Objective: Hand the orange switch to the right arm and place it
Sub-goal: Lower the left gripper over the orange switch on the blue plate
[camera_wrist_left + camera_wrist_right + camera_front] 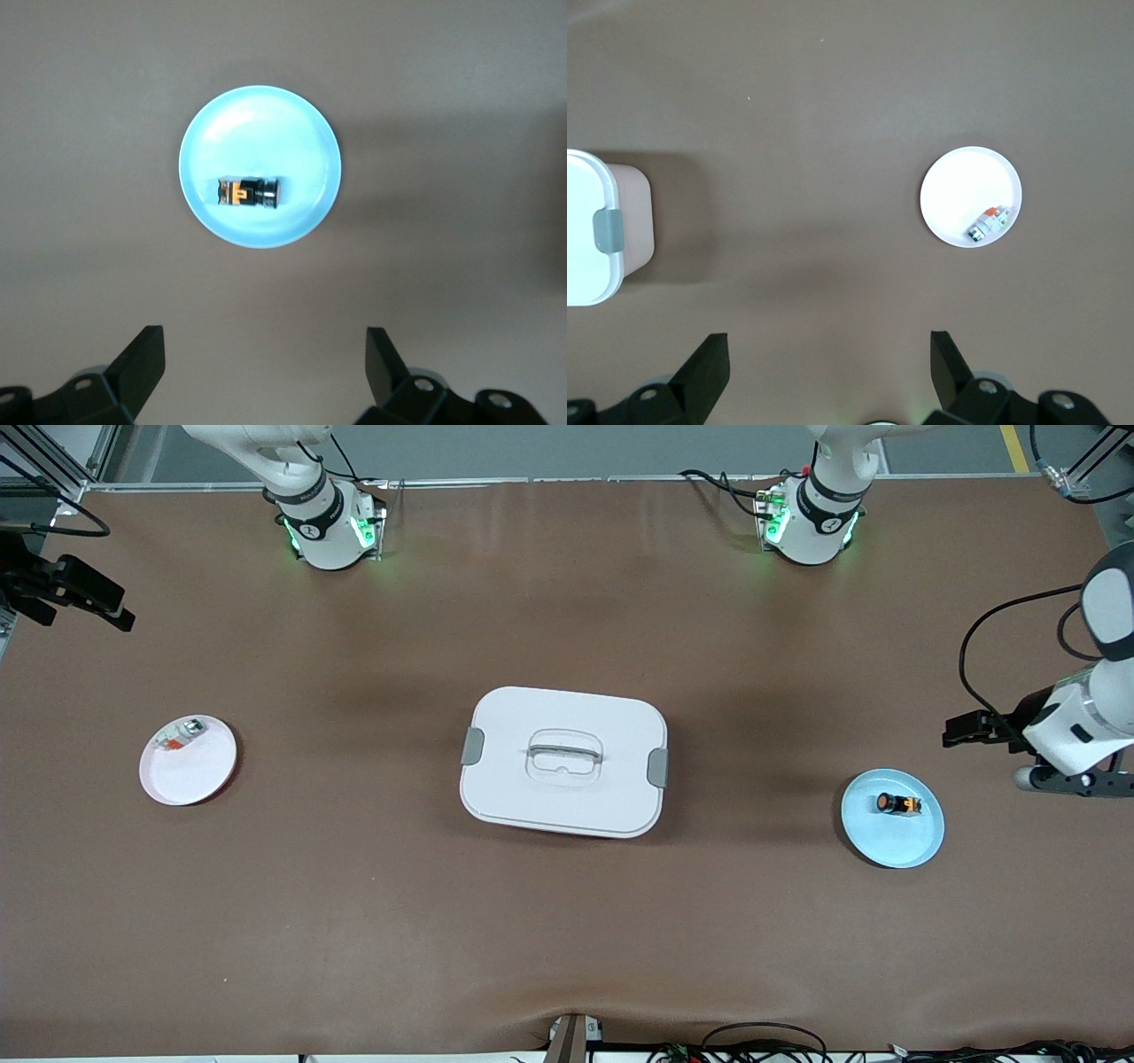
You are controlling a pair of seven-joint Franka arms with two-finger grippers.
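front view: orange switch [897,804] lies on a blue plate [893,843] near the desk's left-arm end; left gripper [264,354] and right gripper [829,354] hover, both spread wide, empty.

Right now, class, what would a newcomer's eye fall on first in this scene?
The big white lidded box at the table's middle stands out. Toward the left arm's end, the orange switch lies on a blue plate; toward the right arm's end, a white plate holds a small white-and-silver part.
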